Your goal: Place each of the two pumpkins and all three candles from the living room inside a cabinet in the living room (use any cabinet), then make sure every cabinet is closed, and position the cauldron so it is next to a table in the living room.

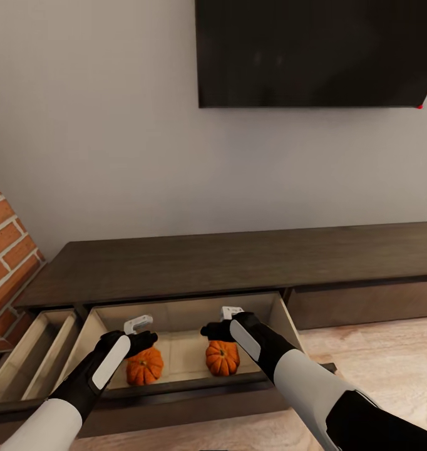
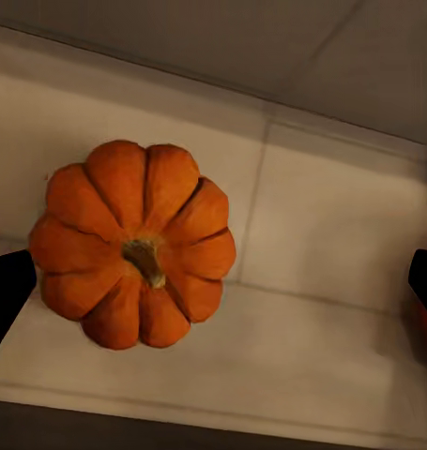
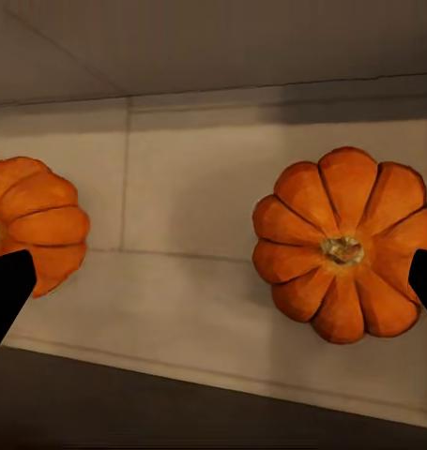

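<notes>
- At my far left a brick wall (image 1: 7,250) edges the room, and beside it a narrow drawer (image 1: 32,360) of the cabinet (image 1: 238,263) stands pulled out.
- My left pincer (image 1: 141,343) hangs over the wide open drawer (image 1: 182,316), fingers (image 2: 7,291) spread apart, clamped on nothing.
- Just beneath it the left pumpkin (image 1: 144,367) sits upright on the tan drawer floor, stem up.
- Near it, not touching, the right pumpkin (image 1: 222,357) sits in the same drawer.
- My right pincer (image 1: 216,331) hovers above that one, fingers (image 3: 7,295) apart and empty.
- A dark screen (image 1: 317,53) hangs on the wall above.
</notes>
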Robot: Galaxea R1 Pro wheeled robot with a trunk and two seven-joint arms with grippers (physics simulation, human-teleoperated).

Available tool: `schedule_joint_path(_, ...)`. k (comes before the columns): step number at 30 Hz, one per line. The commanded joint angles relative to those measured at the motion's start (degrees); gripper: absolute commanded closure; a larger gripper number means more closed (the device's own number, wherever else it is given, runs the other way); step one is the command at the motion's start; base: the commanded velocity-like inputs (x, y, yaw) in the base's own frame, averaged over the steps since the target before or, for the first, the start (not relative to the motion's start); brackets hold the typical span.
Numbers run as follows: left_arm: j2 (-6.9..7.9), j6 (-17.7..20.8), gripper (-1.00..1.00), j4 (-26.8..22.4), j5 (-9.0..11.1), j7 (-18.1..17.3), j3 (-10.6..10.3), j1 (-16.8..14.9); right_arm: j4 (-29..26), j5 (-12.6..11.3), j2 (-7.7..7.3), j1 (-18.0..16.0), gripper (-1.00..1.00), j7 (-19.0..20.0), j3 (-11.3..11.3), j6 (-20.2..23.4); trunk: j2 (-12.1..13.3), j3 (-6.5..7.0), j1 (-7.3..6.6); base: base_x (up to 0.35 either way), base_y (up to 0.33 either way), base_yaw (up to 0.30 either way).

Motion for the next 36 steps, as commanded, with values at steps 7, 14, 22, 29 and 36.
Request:
schedule_joint_path(7,0.09,2.6,-1.00,-0.2,0.5,0.6,-0.2,-0.1,-0.1,-0.6,-0.04,0.0,-1.00,-0.5,0.4,1.9,0.1,1.50,-0.19,0.000,0.000,0.000)
schedule_joint_path(14,0.09,3.7,-1.00,-0.1,0.4,0.7,-0.2,-0.4,-0.1,-0.6,-0.04,0.0,-1.00,-1.1,0.4,2.1,0.2,3.05,-0.37,0.000,0.000,0.000)
schedule_joint_path(22,0.09,3.8,-1.00,-0.1,0.5,0.8,-0.2,-0.5,-1.2,-0.7,-0.04,0.0,-1.00,-1.4,0.4,2.4,0.3,4.83,-0.57,0.000,0.000,0.000)
schedule_joint_path(29,0.12,7.0,-1.00,-0.1,0.5,0.8,-0.2,-0.7,-2.0,-0.7,-0.04,0.0,-1.00,-2.4,0.4,5.5,0.4,6.38,-0.76,0.000,0.000,0.000)
schedule_joint_path(36,0.15,7.9,-1.00,0.0,0.9,0.8,-0.2,-1.0,-2.2,-0.8,-0.03,0.0,-1.00,-3.0,0.4,6.2,0.5,7.93,-0.94,0.000,0.000,0.000)
